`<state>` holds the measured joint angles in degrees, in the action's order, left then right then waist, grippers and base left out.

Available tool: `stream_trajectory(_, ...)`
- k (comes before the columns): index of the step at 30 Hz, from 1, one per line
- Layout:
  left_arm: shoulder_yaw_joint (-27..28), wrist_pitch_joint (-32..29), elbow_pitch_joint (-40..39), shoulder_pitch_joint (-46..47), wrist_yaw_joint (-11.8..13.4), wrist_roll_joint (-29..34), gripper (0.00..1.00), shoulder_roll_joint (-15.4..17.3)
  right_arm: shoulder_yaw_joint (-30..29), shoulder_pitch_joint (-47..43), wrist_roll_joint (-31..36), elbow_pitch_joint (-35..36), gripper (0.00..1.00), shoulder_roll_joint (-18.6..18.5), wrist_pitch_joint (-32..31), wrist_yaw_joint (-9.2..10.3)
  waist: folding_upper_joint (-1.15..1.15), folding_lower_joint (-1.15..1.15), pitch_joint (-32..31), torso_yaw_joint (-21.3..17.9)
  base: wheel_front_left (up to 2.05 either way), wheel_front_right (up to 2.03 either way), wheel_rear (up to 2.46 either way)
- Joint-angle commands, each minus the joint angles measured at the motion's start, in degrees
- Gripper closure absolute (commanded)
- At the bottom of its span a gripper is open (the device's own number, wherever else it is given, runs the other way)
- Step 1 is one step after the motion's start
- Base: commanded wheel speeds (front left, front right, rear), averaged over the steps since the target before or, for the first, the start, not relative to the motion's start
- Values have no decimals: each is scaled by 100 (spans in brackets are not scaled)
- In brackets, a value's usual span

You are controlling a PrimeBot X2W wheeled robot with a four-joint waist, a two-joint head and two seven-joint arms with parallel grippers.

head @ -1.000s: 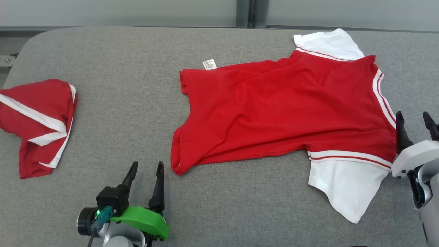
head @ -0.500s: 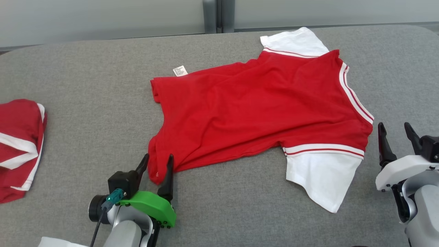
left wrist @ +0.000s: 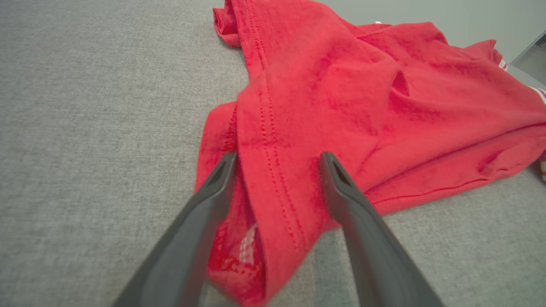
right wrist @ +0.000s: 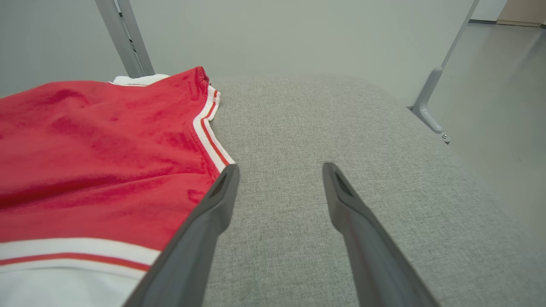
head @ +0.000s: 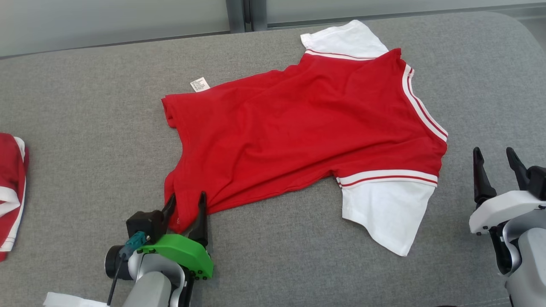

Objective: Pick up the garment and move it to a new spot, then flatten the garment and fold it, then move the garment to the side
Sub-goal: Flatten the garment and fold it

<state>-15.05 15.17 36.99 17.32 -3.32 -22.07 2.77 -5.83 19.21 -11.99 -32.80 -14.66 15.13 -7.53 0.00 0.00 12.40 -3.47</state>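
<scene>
The shirt [head: 298, 128] is lying spread but rumpled across the middle and right of the worktop [head: 85, 128]. Its hem is facing the left edge and its neck the right edge, with one white sleeve pointing at the far edge and the other at the near edge. A second garment [head: 10, 192] is sitting bunched at the left edge, well apart.

The left fingers [left wrist: 187, 238] are standing released and wide, straddling the near corner of the hem [left wrist: 273, 140]. Cloth is lying between them but is not pinched. The right fingers [right wrist: 192, 247] are also released and holding nothing, hovering over bare worktop just beside the near end of the neck trim [right wrist: 209, 132].

This is looking like the grasp that comes ahead of a lift or a pull. The hem corner is folded under itself here, so the left fingers should be reaching low enough to catch every layer. They should be closing on the stitched band, which is probably the firmest cloth to grip. The right fingers are sitting off the shirt and should be sliding in over the near shoulder before clenching.

Both sides should be gripping before either one rises. A pull from the left alone is likely to drag the shirt into a heap and deepen the creases running across its body. Lifting evenly while drawing hem and neck apart should be keeping it taut. The shirt should also be kept away from the second garment.
</scene>
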Motion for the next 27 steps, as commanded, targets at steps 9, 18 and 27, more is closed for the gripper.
stream_trajectory(9,130,-3,-345,81,40,142,100,23,63,11,6,221,0,55,1,8,0,0,43,35,0,0,0)
stream_trajectory(18,612,-2,-638,91,157,342,100,24,508,-274,-180,1067,0,246,1,8,0,0,68,29,0,0,0)
stream_trajectory(27,1131,-2,-454,269,169,572,100,24,1077,-390,-357,1353,0,227,1,8,0,0,174,-146,0,0,0)
